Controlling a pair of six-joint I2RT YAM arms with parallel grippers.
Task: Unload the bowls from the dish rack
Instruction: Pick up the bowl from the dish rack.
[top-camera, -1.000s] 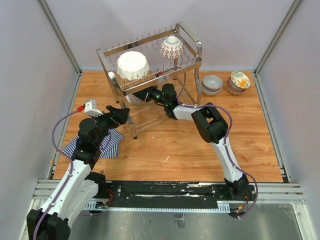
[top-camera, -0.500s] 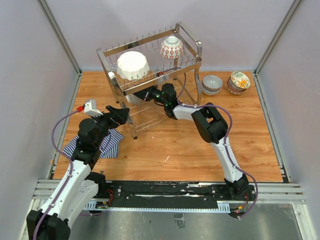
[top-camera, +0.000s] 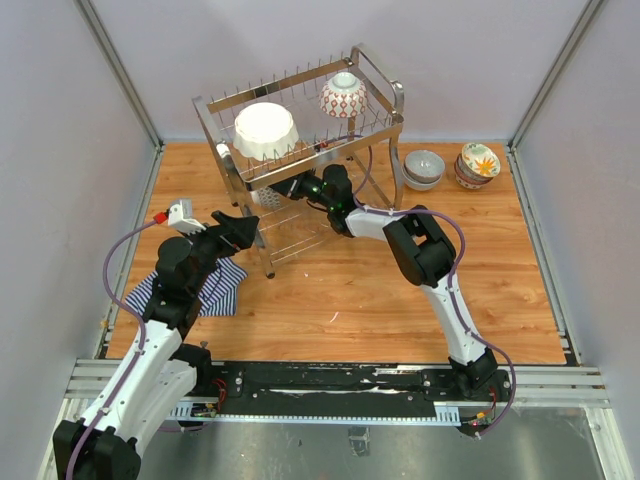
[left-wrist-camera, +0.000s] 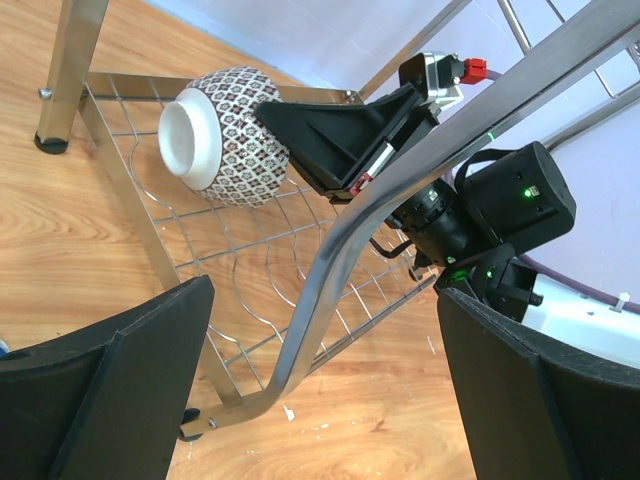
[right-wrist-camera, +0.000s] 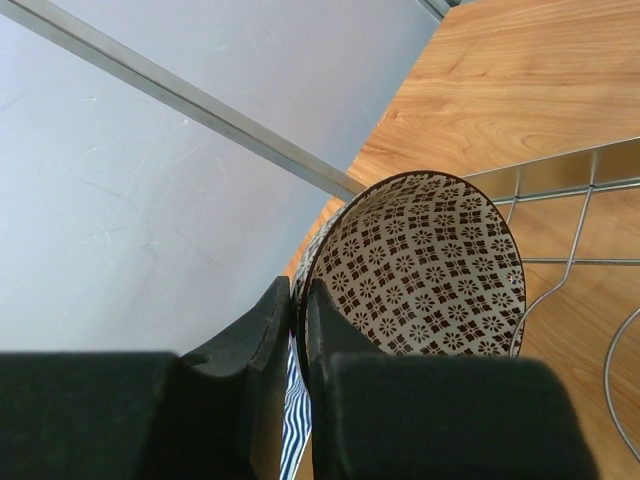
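Note:
The chrome dish rack (top-camera: 372, 82) stands at the back of the table. Its top tier holds a large white scalloped bowl (top-camera: 265, 130) and a white bowl with red lattice (top-camera: 343, 96). My right gripper (top-camera: 288, 189) reaches into the lower tier and is shut on the rim of a brown-patterned bowl (top-camera: 266, 198), which is tipped on its side. The right wrist view shows one finger inside and one outside the rim of that bowl (right-wrist-camera: 430, 265). My left gripper (top-camera: 254, 223) is open and empty at the rack's front left leg. Its view shows the bowl (left-wrist-camera: 225, 135) and the rack's frame (left-wrist-camera: 330, 260).
Two stacks of bowls stand at the back right: grey-blue ones (top-camera: 424, 167) and a floral bowl on a pink one (top-camera: 478, 163). A blue-white striped cloth (top-camera: 222, 285) lies under my left arm. Grey walls close in the table's left, back and right.
My right wrist has edged very slightly toward the back with the bowl. The left arm has not moved.

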